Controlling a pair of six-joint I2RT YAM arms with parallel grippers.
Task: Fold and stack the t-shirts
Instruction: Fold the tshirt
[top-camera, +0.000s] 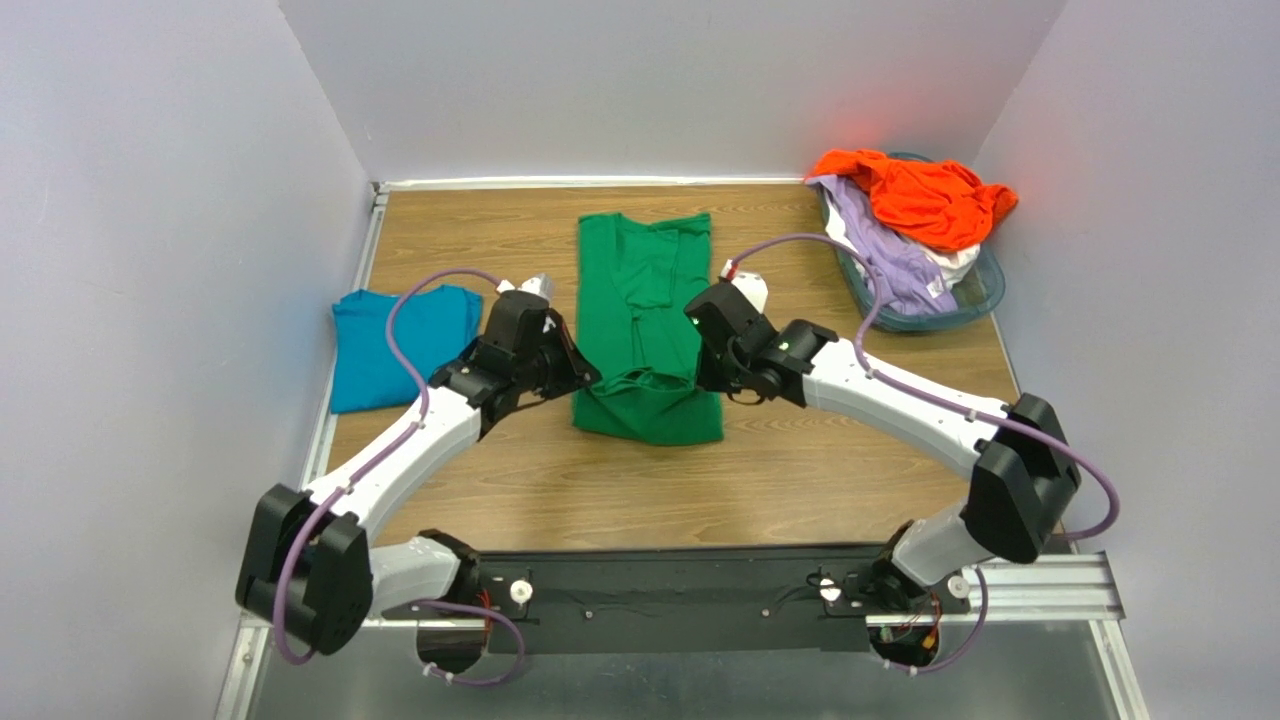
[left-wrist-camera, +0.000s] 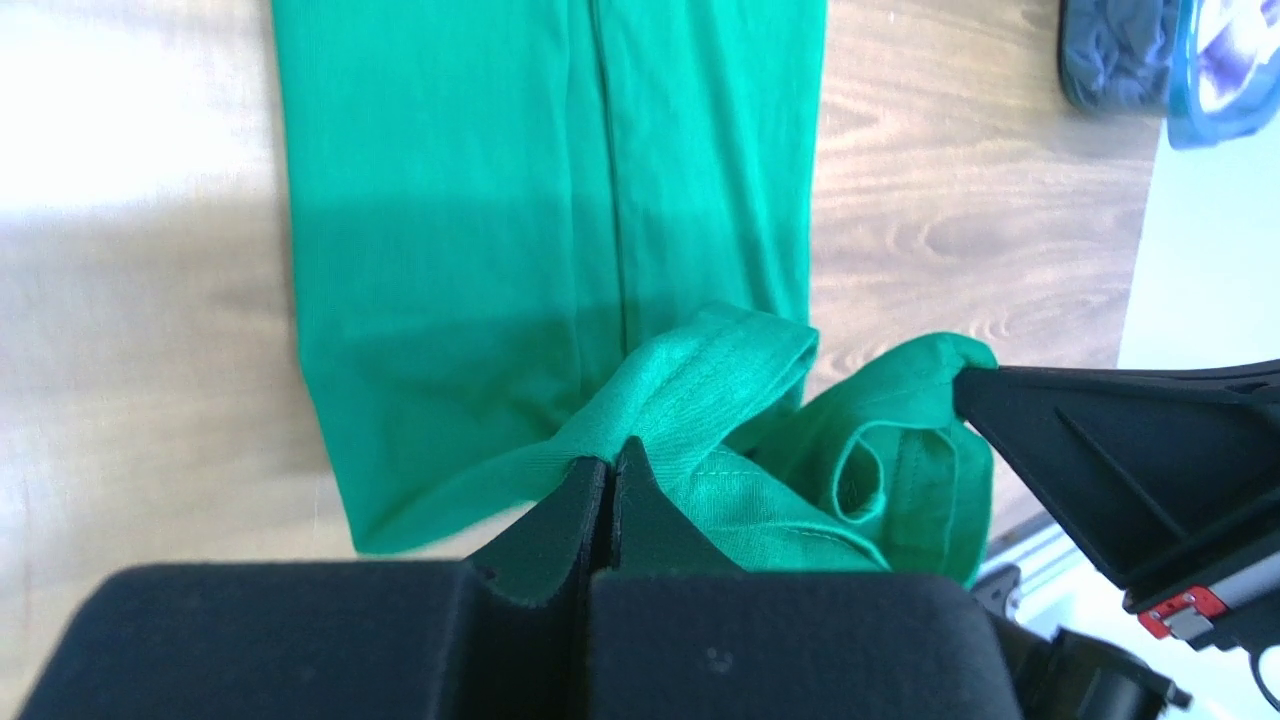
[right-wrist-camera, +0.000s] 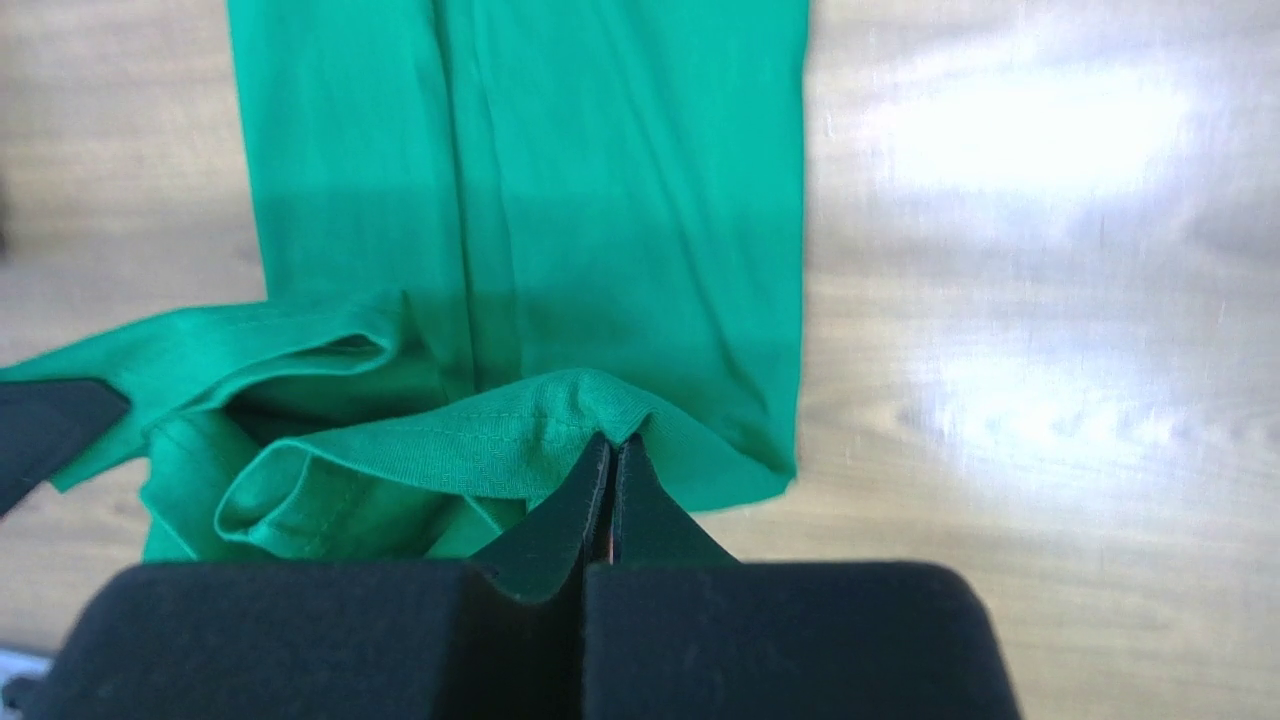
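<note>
While pinching green t-shirt (top-camera: 646, 323) near-edge corners tight in left gripper (left-wrist-camera: 609, 473) and right gripper (right-wrist-camera: 613, 450), edge bunched between jaws, body flat ahead of them. Looks soft, light, limp: hold corners, keep taut

Matt cloth green t-shirt (top-camera: 646, 293) on glossy wooden table (top-camera: 842, 473).

five t-shirts — green (top-camera: 646, 293), teal (top-camera: 394, 345), orange (top-camera: 920, 195), lavender (top-camera: 887, 255), white (top-camera: 950, 258) — plus one basket (top-camera: 984, 296), a left hand (left-wrist-camera: 609, 468) and a right hand (right-wrist-camera: 613, 450).
</note>
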